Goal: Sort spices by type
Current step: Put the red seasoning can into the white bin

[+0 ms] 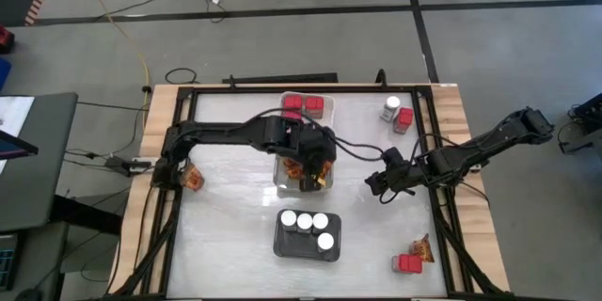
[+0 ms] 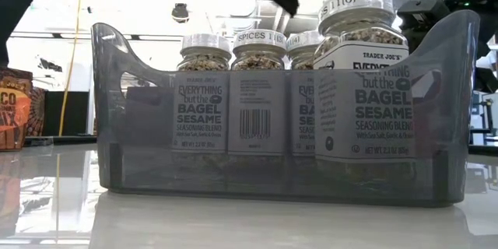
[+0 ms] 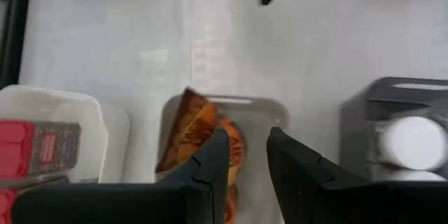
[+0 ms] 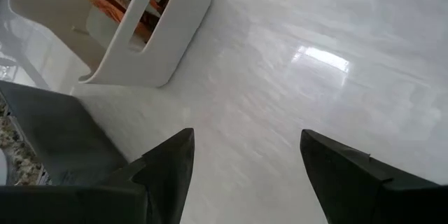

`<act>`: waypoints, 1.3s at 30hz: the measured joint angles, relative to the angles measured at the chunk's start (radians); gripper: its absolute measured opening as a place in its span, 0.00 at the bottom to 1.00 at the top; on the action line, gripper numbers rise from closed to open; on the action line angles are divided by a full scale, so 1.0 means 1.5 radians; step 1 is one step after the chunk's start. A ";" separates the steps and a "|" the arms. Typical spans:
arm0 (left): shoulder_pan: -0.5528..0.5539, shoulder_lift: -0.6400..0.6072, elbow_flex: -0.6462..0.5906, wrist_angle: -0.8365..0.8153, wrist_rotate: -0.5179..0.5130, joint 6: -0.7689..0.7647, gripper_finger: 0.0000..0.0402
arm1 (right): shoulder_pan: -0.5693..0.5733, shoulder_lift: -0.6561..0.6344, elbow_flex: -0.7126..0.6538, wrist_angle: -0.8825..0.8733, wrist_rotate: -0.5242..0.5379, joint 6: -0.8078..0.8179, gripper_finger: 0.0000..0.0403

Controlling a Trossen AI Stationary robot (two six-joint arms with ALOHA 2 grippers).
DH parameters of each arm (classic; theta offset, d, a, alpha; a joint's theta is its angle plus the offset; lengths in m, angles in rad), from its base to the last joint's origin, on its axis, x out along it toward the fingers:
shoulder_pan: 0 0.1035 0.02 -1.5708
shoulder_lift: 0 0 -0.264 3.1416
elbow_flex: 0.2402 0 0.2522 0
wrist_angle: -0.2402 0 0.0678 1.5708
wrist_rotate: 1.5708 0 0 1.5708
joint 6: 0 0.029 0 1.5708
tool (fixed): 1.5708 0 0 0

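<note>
Sorting is judged to be partly done. Four jars (image 1: 308, 226) are standing in the grey tray (image 1: 282, 245) near the middle of the surface (image 1: 226, 216). Red boxes (image 1: 303, 106) are sitting in the white tray (image 1: 324, 102) at the far edge. Packets (image 1: 299, 171) are being gathered in the clear tray (image 1: 279, 177) at the centre.

The left end effector (image 3: 248, 157) is hovering over the clear tray, fingers narrowly apart, directly above a packet (image 3: 199, 133); whether that packet is being pinched cannot be told. The right end effector (image 4: 245, 161) is standing wide and holding nothing, low over bare surface to the right of the clear tray.

Still being left unsorted, as far as is shown:
- one jar (image 1: 390, 108) and one red box (image 1: 405, 118) at the far right corner;
- one red box (image 1: 406, 263) and one packet (image 1: 422, 249) at the near right corner;
- one packet (image 1: 193, 179) at the left edge, beside the left arm's base.

Five items are therefore judged outstanding.
</note>
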 joint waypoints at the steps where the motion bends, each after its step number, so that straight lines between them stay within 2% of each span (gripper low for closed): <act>1: 0.005 -0.008 -0.023 0.022 0.000 -0.002 0.22 | 0.000 0.000 0.000 -0.002 0.000 0.000 0.71; 13: 0.006 -0.164 -0.363 0.263 0.004 -0.052 0.22 | -0.003 0.000 0.000 -0.013 0.002 0.004 0.71; 18: 0.006 -0.216 -0.466 0.274 -0.005 -0.076 0.22 | -0.009 0.000 0.000 -0.002 0.002 0.003 0.71; 24: -0.003 -0.302 -0.569 0.270 -0.056 -0.114 0.22 | -0.013 0.000 0.000 0.002 0.000 -0.014 0.71; 30: -0.009 -0.431 -0.675 0.302 -0.075 -0.126 0.22 | -0.013 0.000 0.000 0.011 -0.003 -0.033 0.72; 34: -0.010 -0.524 -0.751 0.360 -0.073 -0.122 0.22 | -0.025 0.000 0.000 0.012 -0.004 -0.033 0.78; 39: -0.010 -0.630 -0.825 0.421 -0.066 -0.131 0.22 | -0.054 0.000 0.000 0.025 -0.004 -0.032 0.93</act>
